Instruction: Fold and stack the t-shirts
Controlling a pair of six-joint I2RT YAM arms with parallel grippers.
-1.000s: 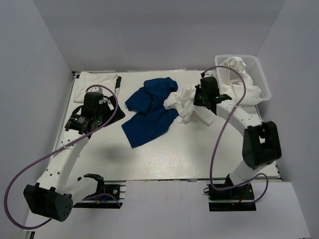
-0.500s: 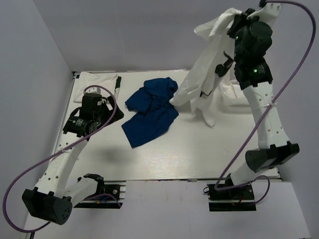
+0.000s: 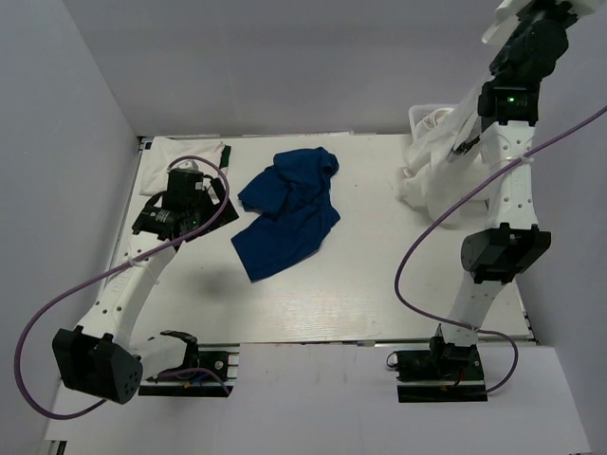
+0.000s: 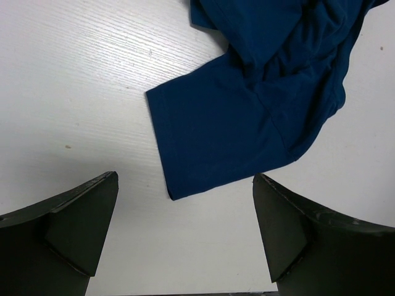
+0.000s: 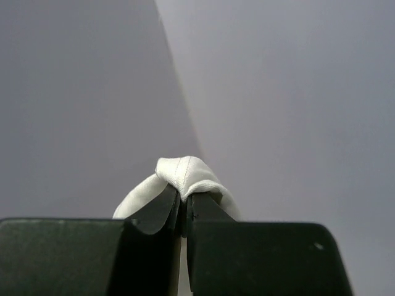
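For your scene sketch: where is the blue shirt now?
Top view: the blue shirt lies crumpled on the table, left of centre, just right of the open left gripper.

Bright, even overhead light on a white table (image 3: 379, 284): no glare, only soft shadows.

In the top view the blue t-shirt (image 3: 287, 210) looks crisp and saturated. A faint grey shadow lies on the table just left of it and nearer the camera, under the left arm (image 3: 133, 284). The walls (image 3: 285, 66) behind it are flat lavender-grey. Far to its right, the white t-shirt (image 3: 432, 180) is almost washed out (its folds barely read). In the left wrist view, the blue cloth and the table grain beside it are sharp, while the dark left gripper (image 4: 185, 177) is soft-edged. In the right wrist view, the right gripper (image 5: 184, 200) is a near-black silhouette. The white fold at its tips is sharp, and its stitching shows.
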